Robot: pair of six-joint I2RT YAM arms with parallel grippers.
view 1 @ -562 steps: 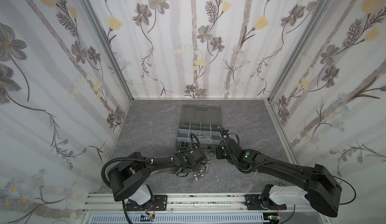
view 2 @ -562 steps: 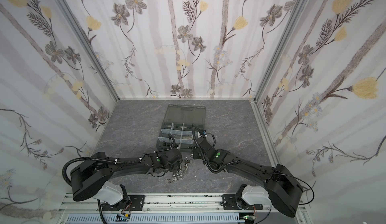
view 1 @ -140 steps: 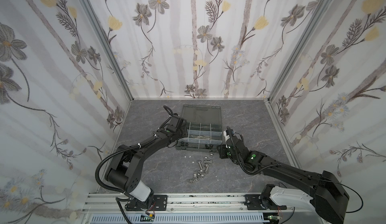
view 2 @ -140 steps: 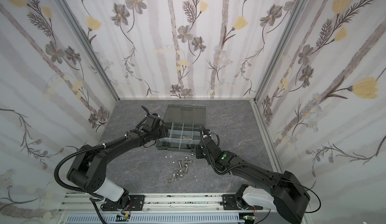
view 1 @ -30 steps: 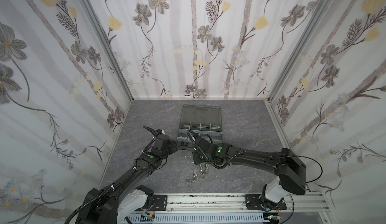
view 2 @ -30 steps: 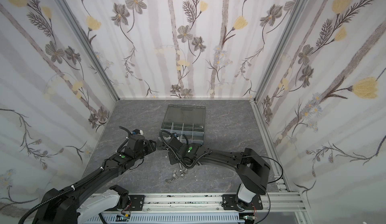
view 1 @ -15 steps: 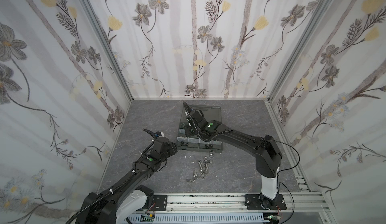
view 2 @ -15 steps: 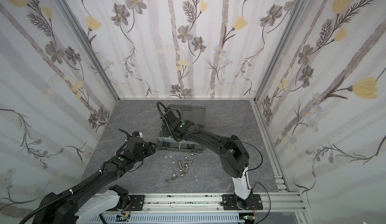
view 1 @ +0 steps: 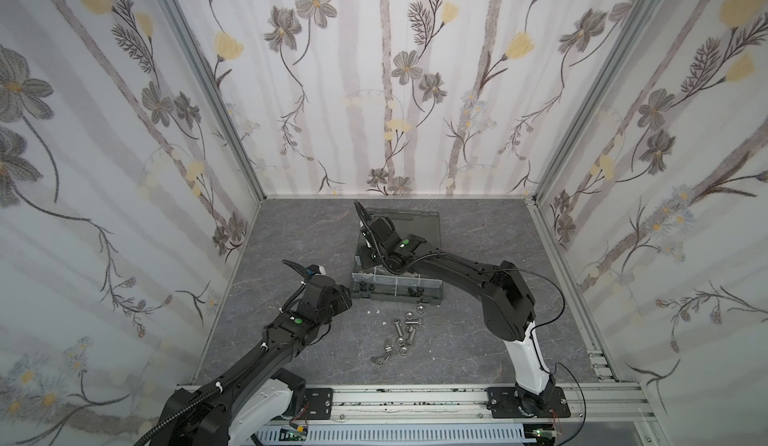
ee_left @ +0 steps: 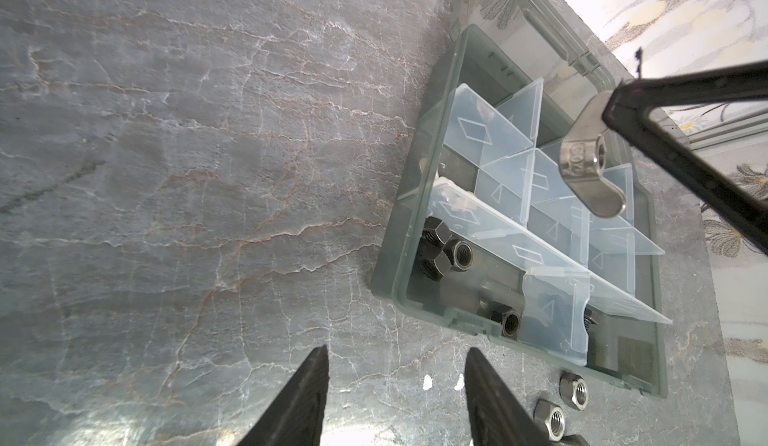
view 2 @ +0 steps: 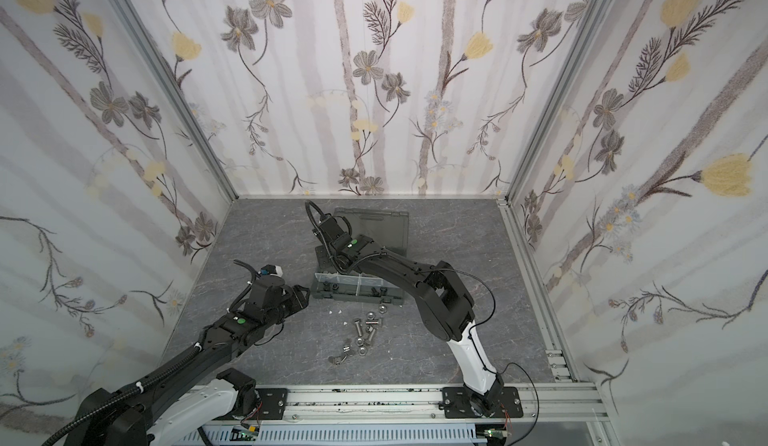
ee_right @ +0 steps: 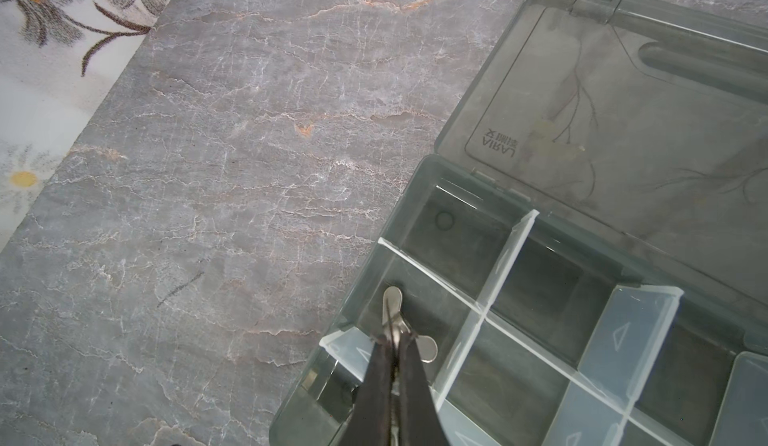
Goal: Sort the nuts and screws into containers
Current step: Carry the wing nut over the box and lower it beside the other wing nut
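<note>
My right gripper (ee_right: 394, 340) is shut on a silver wing nut (ee_right: 428, 348). It hangs above a compartment at the left edge of the containers, one row forward of the lid hinge. The dark grey organiser case (view 1: 395, 295) (view 2: 357, 293) lies open in both top views, with pale dividers (ee_left: 503, 232). Black nuts (ee_left: 444, 248) lie in its front left compartment. Loose silver screws and nuts (view 1: 401, 334) (view 2: 362, 334) sit in a small pile in front of the case. My left gripper (ee_left: 395, 352) (view 1: 345, 294) is open and empty, low over bare table just left of the case's front corner.
The clear lid (view 1: 415, 221) lies flat behind the case. Two silver nuts (ee_left: 573, 392) and white flecks (ee_left: 428, 381) rest by the case's front wall. Patterned walls close in the grey marbled table (view 1: 291, 232) on three sides; a rail runs along its front.
Within the last second my right arm swung from the loose pile up over the case's rear left, its gripper staying shut. The left arm has hardly moved.
</note>
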